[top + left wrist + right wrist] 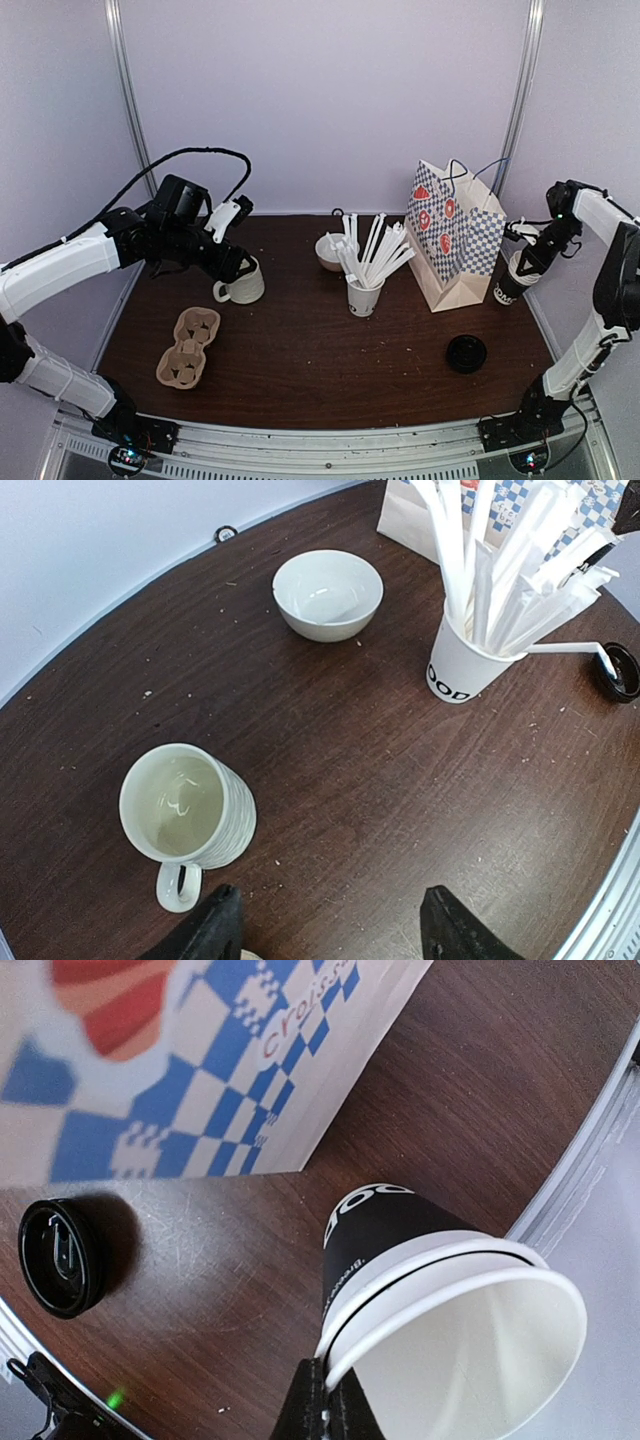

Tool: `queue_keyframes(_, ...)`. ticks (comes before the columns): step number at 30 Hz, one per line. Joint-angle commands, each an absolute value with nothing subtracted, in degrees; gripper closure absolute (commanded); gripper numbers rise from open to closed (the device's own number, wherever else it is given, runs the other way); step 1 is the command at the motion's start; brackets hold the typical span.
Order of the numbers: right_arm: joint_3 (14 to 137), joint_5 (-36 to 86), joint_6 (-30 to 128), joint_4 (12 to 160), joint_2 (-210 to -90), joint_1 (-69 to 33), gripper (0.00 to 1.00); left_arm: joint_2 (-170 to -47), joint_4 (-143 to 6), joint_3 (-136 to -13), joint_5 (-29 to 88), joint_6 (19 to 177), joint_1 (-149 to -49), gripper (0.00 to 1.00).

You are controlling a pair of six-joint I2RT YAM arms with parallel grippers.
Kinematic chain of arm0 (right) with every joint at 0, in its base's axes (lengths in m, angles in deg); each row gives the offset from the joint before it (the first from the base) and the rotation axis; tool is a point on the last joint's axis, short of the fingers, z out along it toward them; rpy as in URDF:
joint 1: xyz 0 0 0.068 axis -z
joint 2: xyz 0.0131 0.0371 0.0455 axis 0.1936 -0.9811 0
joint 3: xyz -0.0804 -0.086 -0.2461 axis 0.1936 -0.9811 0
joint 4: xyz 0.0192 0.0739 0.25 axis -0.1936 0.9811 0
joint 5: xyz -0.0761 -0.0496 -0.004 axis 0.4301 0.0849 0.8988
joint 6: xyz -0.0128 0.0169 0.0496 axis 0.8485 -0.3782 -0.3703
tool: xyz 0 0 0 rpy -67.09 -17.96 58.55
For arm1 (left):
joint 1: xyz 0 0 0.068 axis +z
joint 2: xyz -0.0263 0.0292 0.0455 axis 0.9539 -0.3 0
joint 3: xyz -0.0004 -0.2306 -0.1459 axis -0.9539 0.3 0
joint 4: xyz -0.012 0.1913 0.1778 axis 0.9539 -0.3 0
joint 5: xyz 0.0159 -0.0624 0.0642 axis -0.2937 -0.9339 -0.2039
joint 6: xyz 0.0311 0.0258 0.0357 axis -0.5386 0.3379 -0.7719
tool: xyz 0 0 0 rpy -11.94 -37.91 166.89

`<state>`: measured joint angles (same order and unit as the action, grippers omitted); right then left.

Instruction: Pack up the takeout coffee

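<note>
Pinching nested cups (385,1225), right fingers (310,1410) (nesting clear only from the wrist); left fingers (215,925) apart, empty.

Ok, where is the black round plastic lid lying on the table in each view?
Top external: black round plastic lid at lower right.
Left wrist: at the right edge, cropped.
Right wrist: at lower left.
Shared landmark: blue-checked paper bag, in all three.

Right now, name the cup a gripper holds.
The black paper cup beside the checkered bag: the right gripper pinches its rim. The mug and stirrer cup stand ungripped.
</note>
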<state>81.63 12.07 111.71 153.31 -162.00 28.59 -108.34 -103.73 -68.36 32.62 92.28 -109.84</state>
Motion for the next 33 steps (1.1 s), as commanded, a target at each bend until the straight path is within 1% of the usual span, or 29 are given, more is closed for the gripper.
queue_keyframes(1, 82.30, 14.73, 111.36, 156.35, -155.22, 28.65, 1.00, -108.16, -101.68, -68.12, 30.86, 92.24, -109.90, 0.36)
queue_keyframes(4, 77.34, 22.87, 109.80, 149.53, -150.75, 27.99, 1.00, -108.45, -101.72, -68.23, 29.97, 92.24, -109.88, 0.36)
queue_keyframes(5, 77.84, 21.38, 109.42, 150.77, -150.41, 28.67, 1.00, -108.62, -101.72, -68.33, 29.68, 92.24, -109.89, 0.36)
queue_keyframes(6, 80.48, 15.76, 109.87, 155.29, -151.26, 30.36, 1.00, -108.86, -101.72, -68.43, 29.32, 92.24, -109.90, 0.36)
queue_keyframes(7, 82.39, 14.18, 109.53, 157.54, -152.73, 30.66, 1.00, -109.11, -101.72, -68.47, 29.15, 92.36, -109.90, 0.36)
queue_keyframes(9, 80.35, 23.45, 108.89, 156.13, -152.94, 26.82, 1.00, -109.73, -101.70, -68.63, 28.63, 92.57, -109.90, 0.36)
queue_keyframes(11, 82.94, 15.24, 110.74, 164.60, -153.97, 26.81, 1.00, -110.13, -101.83, -68.86, 28.26, 92.59, -109.90, 0.36)
queue_keyframes(12, 83.94, 15.53, 109.61, 166.19, -155.32, 25.83, 1.00, -110.13, -102.02, -68.98, 28.17, 92.59, -109.90, 0.36)
queue_keyframes(14, 81.75, 22.31, 109.93, 165.34, -155.32, 22.91, 1.00, -109.97, -102.06, -68.92, 28.41, 92.59, -109.92, 0.36)
queue_keyframes(15, 81.33, 20.60, 110.76, 165.91, -154.87, 22.82, 1.00, -109.88, -102.03, -68.89, 28.53, 92.59, -109.90, 0.36)
queue_keyframes(17, 80.33, 24.57, 109.59, 162.71, -154.57, 22.24, 1.00, -109.54, -102.01, -68.75, 28.93, 92.59, -109.90, 0.36)
queue_keyframes(18, 80.87, 22.50, 109.85, 163.79, -154.76, 22.19, 1.00, -109.33, -102.06, -68.62, 29.05, 92.58, -109.90, 0.36)
queue_keyframes(20, 85.56, 16.14, 110.48, 170.43, -156.75, 23.27, 1.00, -109.31, -102.00, -68.58, 29.01, 92.63, -109.90, 0.36)
queue_keyframes(22, 86.85, 19.08, 109.22, 171.60, -156.71, 22.07, 1.00, -108.77, -101.63, -68.41, 28.32, 93.16, -109.98, 0.36)
queue_keyframes(26, 81.92, 21.83, 108.84, 170.08, -149.77, 18.83, 1.00, -105.37, -96.57, -66.03, 24.10, 95.80, -110.59, 0.34)
queue_keyframes(29, 80.03, 22.36, 106.70, 172.33, -144.98, 15.92, 1.00, -104.16, -95.14, -66.34, 23.28, 97.66, -112.00, 0.33)
queue_keyframes(31, 78.19, 20.55, 105.28, 172.71, -140.73, 12.26, 1.00, -104.09, -95.22, -67.38, 23.04, 98.68, -113.22, 0.32)
queue_keyframes(33, 76.47, 18.81, 103.57, 172.37, -136.97, 6.49, 1.00, -104.31, -94.53, -67.70, 23.03, 100.54, -114.54, 0.32)
